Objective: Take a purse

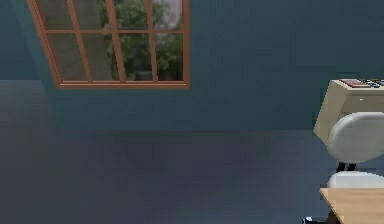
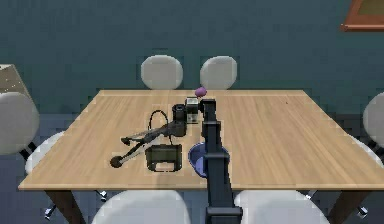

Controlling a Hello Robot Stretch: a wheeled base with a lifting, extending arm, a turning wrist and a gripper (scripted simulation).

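Claw: the claw (image 2: pixel 150 132) sits at the far end of the dark square arm (image 2: pixel 214 165), above the light wooden rectangular surface (image 2: pixel 290 135); I cannot tell whether it grips anything
Purse: a small black boxy purse-like thing (image 2: pixel 162 158) lies on the surface beside the middle of the arm, towards the near edge
Bowl: a round blue bowl (image 2: pixel 198 157) lies between that thing and the arm
Far edge: a small pink round thing (image 2: pixel 200 92)
Seats: white rounded chairs (image 2: pixel 162 71) ring the surface
Wall: a brown-framed window (image 1: pixel 115 45) on the blue wall
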